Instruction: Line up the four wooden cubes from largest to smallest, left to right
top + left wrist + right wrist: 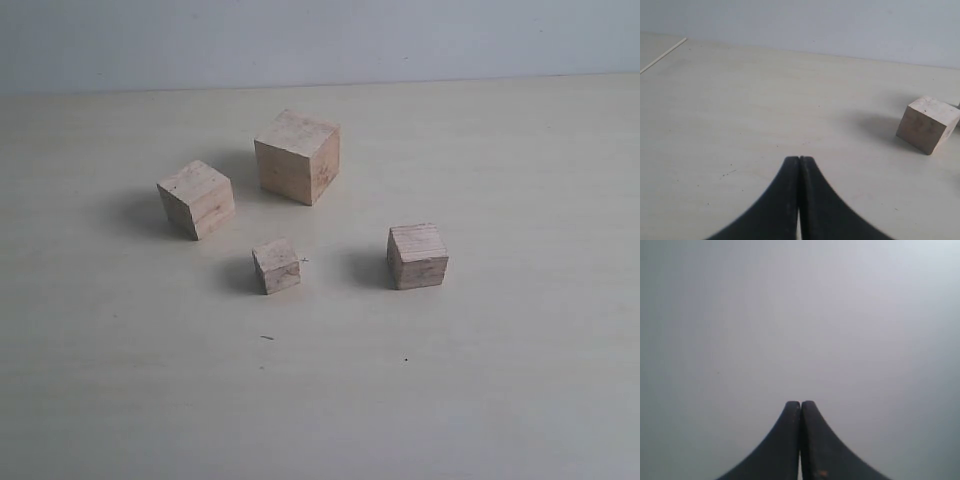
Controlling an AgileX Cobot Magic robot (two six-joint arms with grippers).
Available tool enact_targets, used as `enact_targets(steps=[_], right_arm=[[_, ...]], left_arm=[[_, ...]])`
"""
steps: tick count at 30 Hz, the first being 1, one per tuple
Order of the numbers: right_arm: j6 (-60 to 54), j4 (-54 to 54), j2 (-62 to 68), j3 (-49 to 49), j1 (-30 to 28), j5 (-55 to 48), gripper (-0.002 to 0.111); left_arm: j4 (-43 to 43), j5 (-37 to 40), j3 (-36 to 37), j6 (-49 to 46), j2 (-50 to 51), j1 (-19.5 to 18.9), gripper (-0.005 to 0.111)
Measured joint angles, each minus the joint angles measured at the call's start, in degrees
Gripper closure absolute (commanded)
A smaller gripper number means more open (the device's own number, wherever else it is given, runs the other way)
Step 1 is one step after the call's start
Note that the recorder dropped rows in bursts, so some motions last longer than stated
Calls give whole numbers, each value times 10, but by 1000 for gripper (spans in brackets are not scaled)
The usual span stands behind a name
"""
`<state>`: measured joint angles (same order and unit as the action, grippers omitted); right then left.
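On the flat, matte cream tabletop (520, 400), w/ faint streaky grain and a few dark specks, sit four pale unpainted wooden cubes. All are apart, no two touching, in a loose cluster rather than a row.

Ext. view:
- The largest pale wood cube (297, 157) is at the back, near centre. It is sharp-edged and turned so a corner edge faces the cam. Its right face is darker w/ a smudgy blotch.
- The second-largest pale wood cube (196, 199) is to its left and a bit nearer, also corner-on, top face lightly scuffed.
- The third-size pale wood cube (417, 256) sits front right, well apart from the rest, w/ fine parallel grain lines across its top.
- The smallest pale wood cube (276, 266) is front centre, between the second-largest and third-size ones, w/ rough-looking sides.

Soft shadows fall to the left of each. Behind the table is a plain pale blue-grey wall (320, 40).

Left wrist view: the black, smooth, curved left gripper (799, 158) has its fingers pressed tip to tip, nothing between them, over bare tabletop. One pale wood cube (928, 124) lies well off from the tips; can't tell which size.

Right wrist view: the black curved right gripper (800, 402) is likewise fully closed and empty. It has a small orange fleck on one finger and faces a blank grey surface (800, 315).
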<state>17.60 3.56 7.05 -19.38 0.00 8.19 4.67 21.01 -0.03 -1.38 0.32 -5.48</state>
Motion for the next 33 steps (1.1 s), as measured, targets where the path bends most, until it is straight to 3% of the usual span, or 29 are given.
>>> enact_targets(steps=[7,16,25,33], right_arm=[[0,-1,187,-220,30,-119,108],[-136,-2,495,-433,176,-318,108],[-225,-15,820,-496,218,-500,108],[-271,-85,899,-496,219,-411,108]], left_arm=[[0,0,0,0,0,0,107],[0,0,0,0,0,0,107],[0,0,0,0,0,0,107],[0,0,0,0,0,0,107]])
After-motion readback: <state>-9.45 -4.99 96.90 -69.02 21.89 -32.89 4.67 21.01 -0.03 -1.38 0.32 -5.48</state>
